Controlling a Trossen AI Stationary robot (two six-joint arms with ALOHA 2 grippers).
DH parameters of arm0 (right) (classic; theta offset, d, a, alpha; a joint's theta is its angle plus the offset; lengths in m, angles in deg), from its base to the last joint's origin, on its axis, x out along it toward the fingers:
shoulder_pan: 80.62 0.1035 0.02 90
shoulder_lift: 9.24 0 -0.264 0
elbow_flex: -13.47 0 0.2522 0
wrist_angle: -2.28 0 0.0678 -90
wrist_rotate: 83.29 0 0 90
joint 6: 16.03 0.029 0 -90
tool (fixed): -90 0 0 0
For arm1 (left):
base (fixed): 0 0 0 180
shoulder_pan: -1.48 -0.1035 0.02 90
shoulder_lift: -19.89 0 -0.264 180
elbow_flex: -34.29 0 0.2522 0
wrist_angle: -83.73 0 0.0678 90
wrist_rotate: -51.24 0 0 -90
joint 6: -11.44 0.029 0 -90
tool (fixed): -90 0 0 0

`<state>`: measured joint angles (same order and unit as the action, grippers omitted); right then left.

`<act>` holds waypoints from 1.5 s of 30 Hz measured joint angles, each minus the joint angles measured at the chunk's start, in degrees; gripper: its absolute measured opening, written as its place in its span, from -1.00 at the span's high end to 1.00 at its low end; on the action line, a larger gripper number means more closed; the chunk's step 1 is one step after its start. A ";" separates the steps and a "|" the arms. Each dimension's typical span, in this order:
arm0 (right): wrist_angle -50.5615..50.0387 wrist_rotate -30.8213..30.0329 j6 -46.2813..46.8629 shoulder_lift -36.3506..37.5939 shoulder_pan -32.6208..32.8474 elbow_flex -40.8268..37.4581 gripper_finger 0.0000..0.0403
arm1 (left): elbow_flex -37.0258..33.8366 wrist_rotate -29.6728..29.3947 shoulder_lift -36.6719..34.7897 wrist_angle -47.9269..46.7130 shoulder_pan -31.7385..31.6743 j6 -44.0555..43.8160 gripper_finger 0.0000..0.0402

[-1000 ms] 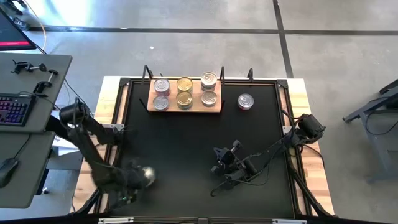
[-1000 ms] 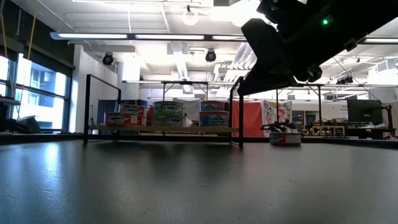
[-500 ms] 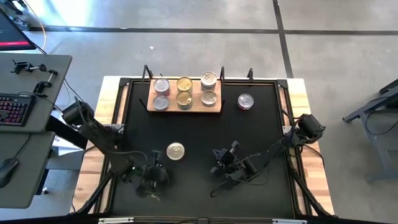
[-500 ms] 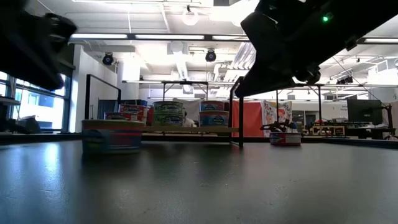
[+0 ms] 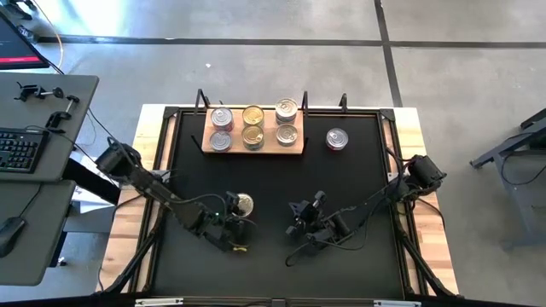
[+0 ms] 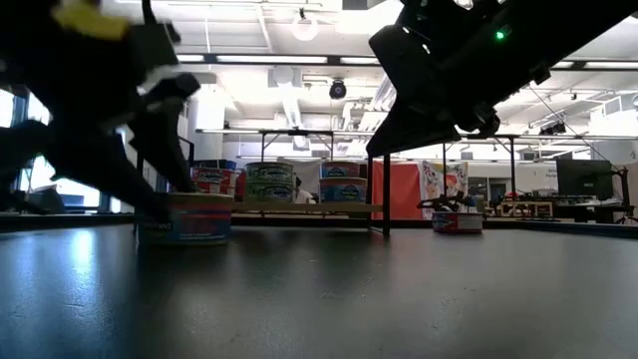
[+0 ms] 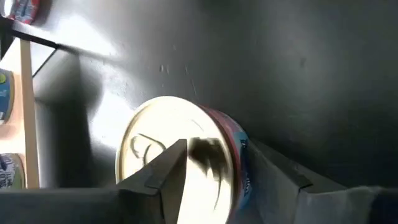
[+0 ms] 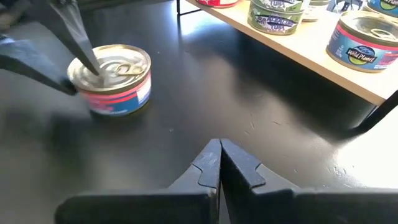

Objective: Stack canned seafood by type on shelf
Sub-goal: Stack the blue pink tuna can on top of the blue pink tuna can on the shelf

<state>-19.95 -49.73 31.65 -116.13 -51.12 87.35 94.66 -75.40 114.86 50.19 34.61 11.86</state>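
Left hand (image 5: 232, 223) reached the eighth can (image 5: 241, 204).

Bright ceiling lamps (image 6: 304, 28) light the room from above. The black mat (image 5: 358, 179) looks dark and a little shiny. In the left wrist view, the can lid (image 7: 163, 158) glares almost white and a dark shadow lies beside it. The left arm (image 6: 95, 110) looks blurry and black against the light.

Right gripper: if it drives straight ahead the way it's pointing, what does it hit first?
Probably nothing on the black mat. The shut right gripper points between the lone red-sided can and the shelf; depth is unclear.
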 joint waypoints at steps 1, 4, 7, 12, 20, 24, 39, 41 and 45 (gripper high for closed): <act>0.00 0.02 -0.06 0.00 0.00 0.00 1.00 | 0.01 -0.22 0.77 0.05 -0.38 0.34 0.27; 0.09 0.04 -0.15 0.00 0.00 0.00 1.00 | 0.26 -2.52 2.74 0.58 -0.92 0.48 0.45; 0.05 0.07 -0.20 0.00 0.00 0.00 1.00 | 0.30 -7.22 4.31 0.42 -0.61 0.46 0.71; -0.86 1.84 -4.55 0.00 0.53 -0.02 1.00 | 0.20 -11.95 5.32 -0.16 1.13 1.81 0.96; -3.94 3.98 -6.26 0.70 5.41 -0.02 1.00 | 0.01 -11.23 5.16 2.90 3.32 0.36 1.00; -5.64 2.40 -5.19 0.96 7.70 -0.02 1.00 | 0.01 -10.94 5.19 7.22 3.71 1.67 1.00; -3.03 1.19 -5.10 0.79 6.89 -0.02 0.99 | 6.84 -8.43 5.19 9.04 3.21 5.84 1.00; -0.76 3.50 -9.79 0.70 5.98 -0.02 0.96 | 6.99 -8.48 5.19 9.81 3.17 5.84 1.00; 6.18 10.21 -23.58 0.70 3.85 -0.02 0.72 | 7.02 -7.32 5.14 11.53 2.36 4.64 1.00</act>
<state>-13.77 -39.52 8.07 -115.43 -47.27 87.33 101.67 -82.71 120.00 61.72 36.97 16.50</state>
